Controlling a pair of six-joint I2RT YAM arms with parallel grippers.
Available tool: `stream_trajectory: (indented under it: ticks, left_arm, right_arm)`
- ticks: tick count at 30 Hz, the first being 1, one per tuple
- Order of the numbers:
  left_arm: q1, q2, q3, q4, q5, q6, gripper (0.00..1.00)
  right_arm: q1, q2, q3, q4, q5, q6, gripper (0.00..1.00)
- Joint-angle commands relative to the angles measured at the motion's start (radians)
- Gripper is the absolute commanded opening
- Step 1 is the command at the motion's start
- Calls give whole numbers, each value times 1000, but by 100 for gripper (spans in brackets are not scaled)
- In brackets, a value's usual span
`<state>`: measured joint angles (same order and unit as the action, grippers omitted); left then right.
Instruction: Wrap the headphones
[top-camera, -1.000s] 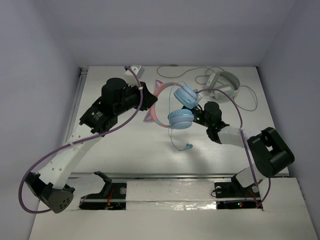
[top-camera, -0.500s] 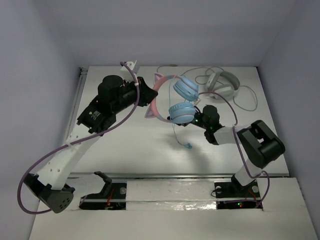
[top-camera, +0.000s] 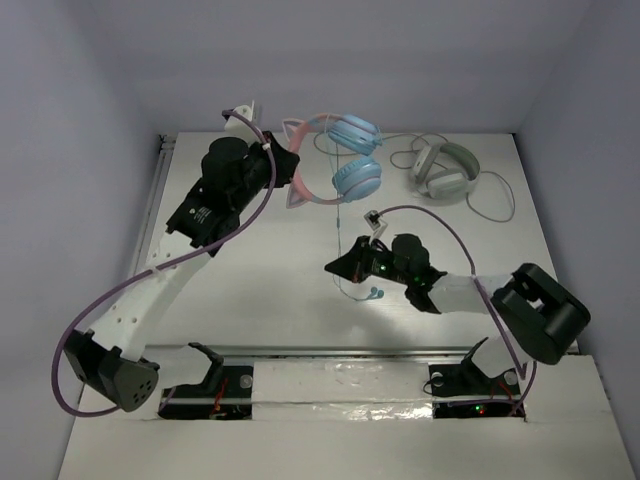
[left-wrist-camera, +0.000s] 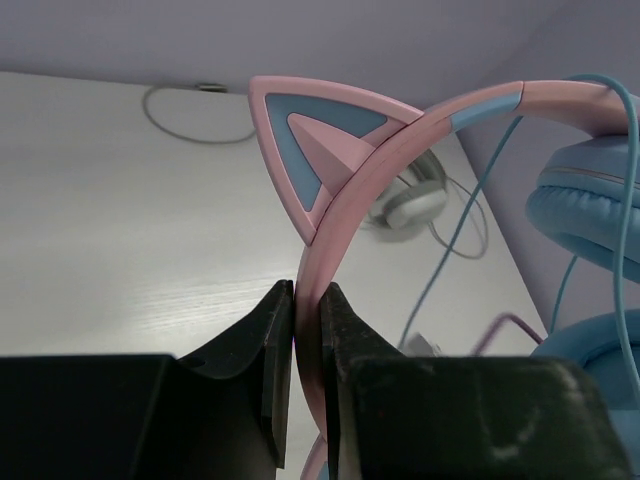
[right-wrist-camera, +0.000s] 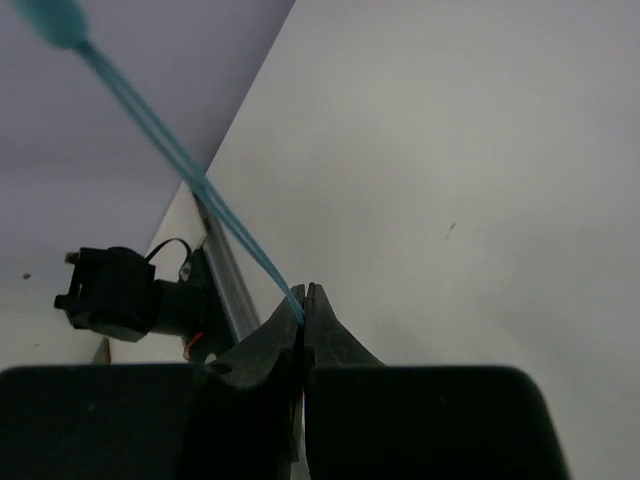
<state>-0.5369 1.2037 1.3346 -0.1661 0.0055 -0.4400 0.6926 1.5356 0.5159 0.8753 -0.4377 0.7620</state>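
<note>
Between left fingers (left-wrist-camera: 278, 330), pink headband (left-wrist-camera: 345, 190) of headphones (top-camera: 357, 178) clamped just below cat ear, earcups right of fingers, clear of tabletop (top-camera: 250, 290). Right fingers (right-wrist-camera: 286, 330) pinched together on cable (right-wrist-camera: 200, 185), running up-left from tips. White-grey headphones (top-camera: 445, 170) lie beyond.

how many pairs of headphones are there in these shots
2. The cat-ear headphones, held up by the headband in the left gripper at the far middle, a blue earbud cable pinched by the right gripper; the white-grey headphones lie on the table, far right.
</note>
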Motion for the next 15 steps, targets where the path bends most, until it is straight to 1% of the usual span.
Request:
stream_trajectory:
  ticks: [1, 2, 3, 4, 6, 7, 9, 10, 12, 13, 14, 15]
  left_arm:
    - [28, 13, -6, 190, -143, -51, 0]
    - [40, 25, -21, 206, -157, -54, 0]
    - [40, 36, -37, 211, -192, -55, 0]
    - [40, 36, -37, 215, -193, -54, 0]
    - [40, 56, -55, 217, -248, -43, 0]
    - [40, 62, -63, 217, -283, -39, 0]
    - [40, 77, -84, 208, -326, -19, 0]
    - [40, 80, -94, 205, -363, -11, 0]
    - [31, 89, -118, 174, -404, 0, 0]
    - [22, 88, -132, 168, -450, 12, 0]
    - [11, 80, -165, 168, -475, 15, 0]
    - [-7, 79, -182, 143, -498, 18, 0]
  right_arm:
    - [74, -118, -28, -151, 105, -36, 0]
    - [90, -144, -39, -183, 122, -39, 0]
    - [116, -196, -40, -253, 155, -44, 0]
    - [126, -221, -42, -290, 171, -46, 0]
    - [146, -299, -42, -363, 211, -52, 0]
    - [162, -327, -39, -437, 223, -55, 0]
    - [174, -382, -15, -525, 252, -62, 0]
    - [174, -431, -2, -612, 257, -72, 0]
    - [185, -469, 31, -705, 249, -85, 0]
    - [185, -500, 73, -805, 248, -105, 0]
    - [195, -515, 97, -852, 248, -115, 0]
    - [196, -526, 122, -953, 248, -136, 0]
